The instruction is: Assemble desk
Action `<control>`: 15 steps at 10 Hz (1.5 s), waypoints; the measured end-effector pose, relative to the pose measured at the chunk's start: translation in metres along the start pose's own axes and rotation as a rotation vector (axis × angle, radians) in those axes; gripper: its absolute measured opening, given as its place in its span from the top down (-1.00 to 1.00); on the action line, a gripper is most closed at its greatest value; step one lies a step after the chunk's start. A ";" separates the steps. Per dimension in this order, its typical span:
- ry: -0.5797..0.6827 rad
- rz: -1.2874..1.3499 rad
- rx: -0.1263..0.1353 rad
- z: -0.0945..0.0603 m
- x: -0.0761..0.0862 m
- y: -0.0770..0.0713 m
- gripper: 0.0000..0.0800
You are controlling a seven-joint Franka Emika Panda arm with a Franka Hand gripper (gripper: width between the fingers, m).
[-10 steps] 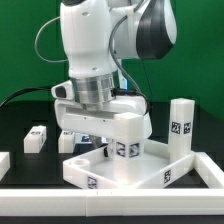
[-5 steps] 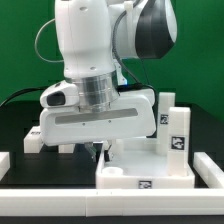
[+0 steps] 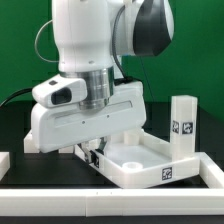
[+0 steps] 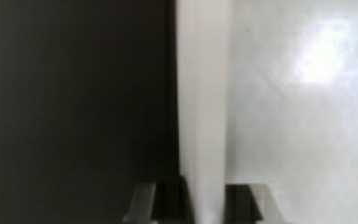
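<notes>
The desk panel, white and rimmed with a tag on its front side, lies on the black table in front of the arm. My gripper reaches down at the middle of the panel's side on the exterior view's left. In the wrist view the panel's rim runs as a white strip between my two dark fingers, and the gripper is shut on it. One white square leg with a tag stands upright at the panel's far right corner. The other legs are wholly or partly hidden behind my hand.
A low white bar lies along the front of the table, on the exterior view's right, with another piece at the left. A green wall stands behind the black table.
My hand has turned about its axis and the panel has swung with it, first sliding to the exterior view's right. The lying leg at the left is now partly hidden behind my hand.
</notes>
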State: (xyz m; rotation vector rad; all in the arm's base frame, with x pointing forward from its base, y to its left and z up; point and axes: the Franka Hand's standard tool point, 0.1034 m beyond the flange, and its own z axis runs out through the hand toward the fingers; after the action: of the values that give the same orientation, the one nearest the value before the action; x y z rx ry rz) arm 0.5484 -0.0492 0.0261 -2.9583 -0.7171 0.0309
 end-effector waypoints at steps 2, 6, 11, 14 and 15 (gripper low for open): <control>0.021 -0.261 -0.003 -0.010 0.021 0.008 0.83; -0.011 -0.546 -0.023 -0.008 0.018 0.011 0.83; 0.014 -1.115 -0.092 -0.011 0.086 0.011 0.83; -0.016 -1.151 -0.098 -0.010 0.079 0.017 0.83; -0.018 -1.149 -0.098 -0.010 0.079 0.018 0.83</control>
State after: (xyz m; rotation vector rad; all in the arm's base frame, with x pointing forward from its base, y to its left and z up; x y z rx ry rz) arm 0.6270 -0.0298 0.0346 -2.1629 -2.2796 -0.0650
